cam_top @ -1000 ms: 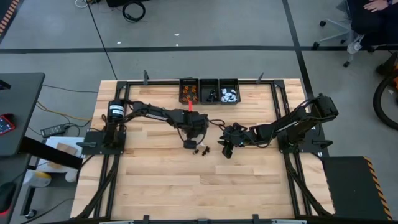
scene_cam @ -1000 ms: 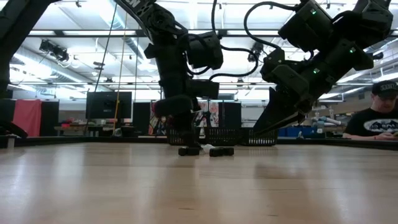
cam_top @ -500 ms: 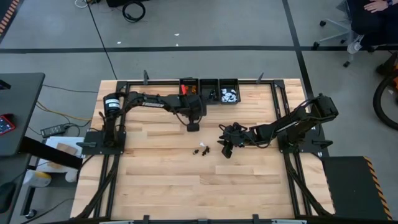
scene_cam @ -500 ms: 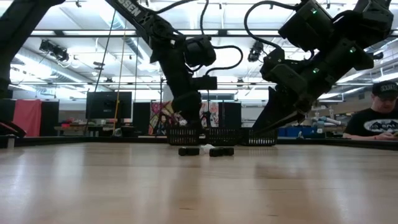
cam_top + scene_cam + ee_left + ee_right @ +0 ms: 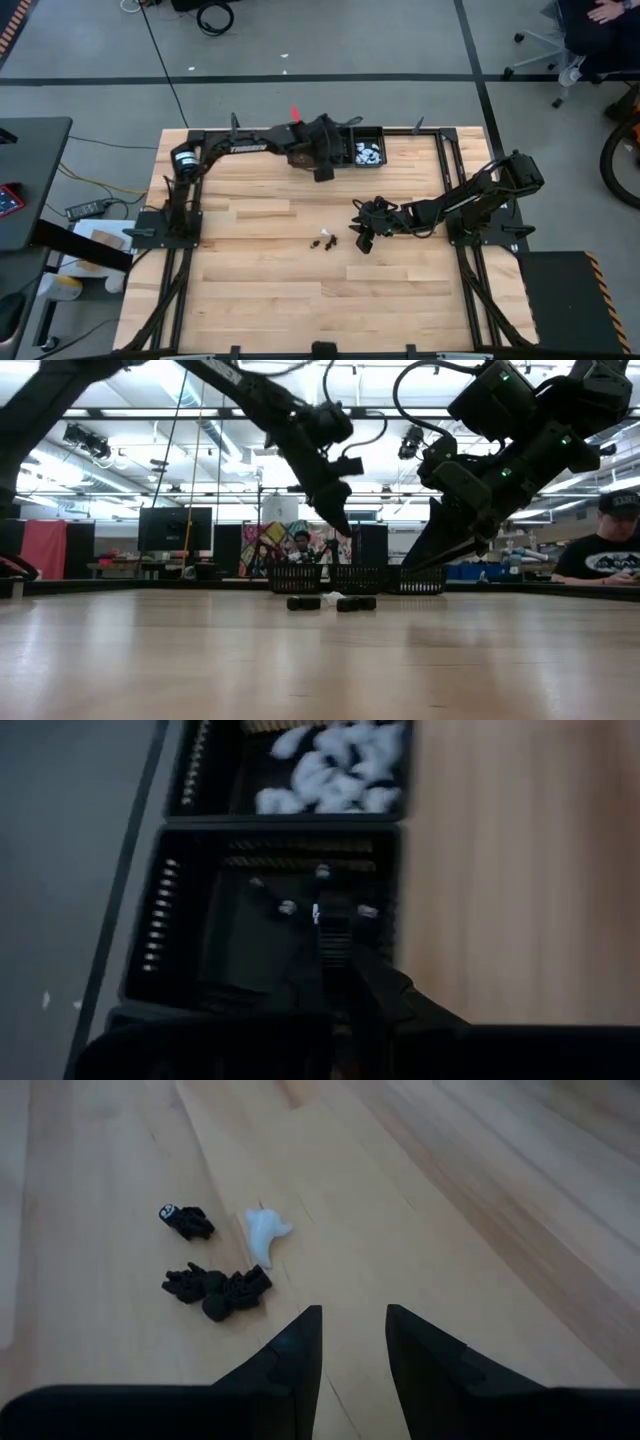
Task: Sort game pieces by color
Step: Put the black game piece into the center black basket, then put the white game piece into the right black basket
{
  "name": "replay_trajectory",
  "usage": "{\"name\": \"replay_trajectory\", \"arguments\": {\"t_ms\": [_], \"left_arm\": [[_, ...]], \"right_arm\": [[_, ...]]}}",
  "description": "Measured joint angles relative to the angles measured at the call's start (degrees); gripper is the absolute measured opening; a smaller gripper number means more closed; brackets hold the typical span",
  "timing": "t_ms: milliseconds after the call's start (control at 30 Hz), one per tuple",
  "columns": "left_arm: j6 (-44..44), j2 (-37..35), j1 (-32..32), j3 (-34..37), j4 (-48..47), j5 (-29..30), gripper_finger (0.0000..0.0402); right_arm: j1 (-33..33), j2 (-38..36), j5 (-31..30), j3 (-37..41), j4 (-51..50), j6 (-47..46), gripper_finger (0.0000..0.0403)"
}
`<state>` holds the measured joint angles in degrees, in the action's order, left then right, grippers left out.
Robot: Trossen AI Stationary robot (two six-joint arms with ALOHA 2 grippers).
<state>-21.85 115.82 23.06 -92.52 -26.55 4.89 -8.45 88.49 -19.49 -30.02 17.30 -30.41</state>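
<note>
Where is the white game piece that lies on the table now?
In the high view, the white game piece lies mid-table beside black pieces, just left of the right gripper.

Bright overhead strip lighting, backlit silhouetted arms, dim motion-blurred left wrist view.

Grey floor (image 5: 90, 60) crossed by black tape lines (image 5: 300, 78) surrounds the wooden table (image 5: 260, 290). A black desk (image 5: 25, 180) stands to one side, an office chair (image 5: 545, 45) at the far corner. Ceiling strip lights (image 5: 140, 412) glow above distant monitors (image 5: 175, 528) and a seated person (image 5: 605, 550)
</note>
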Motion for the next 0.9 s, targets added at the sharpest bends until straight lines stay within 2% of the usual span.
{"name": "replay_trajectory", "arguments": {"t_ms": [200,467,567,700,900], "left_arm": [[0.4,6.6,2.0,-4.3,-1.9,-0.6,0.0020],[-1.5,7.2,1.8,-4.7,-1.4,-0.7,0.0135],[-1.5,6.5,1.9,-4.7,-1.5,-0.7,0.0162],[-1.8,5.2,2.0,-4.6,-2.0,-0.7,0.0164],[-1.8,1.5,-0.6,-4.6,-1.1,-2.8,0.0135]], "right_arm": [[0.0,0.0,0.0,0.0,-0.3,0.0,0.0118],[0.0,0.0,-0.2,0.0,-0.3,0.4,0.0118],[0.0,0.0,-0.3,0.0,-0.3,0.4,0.0118],[-0.1,0.0,-0.5,0.0,-0.5,0.4,0.0118],[-1.1,0.0,-3.0,0.0,-0.3,0.7,0.0118]]}}
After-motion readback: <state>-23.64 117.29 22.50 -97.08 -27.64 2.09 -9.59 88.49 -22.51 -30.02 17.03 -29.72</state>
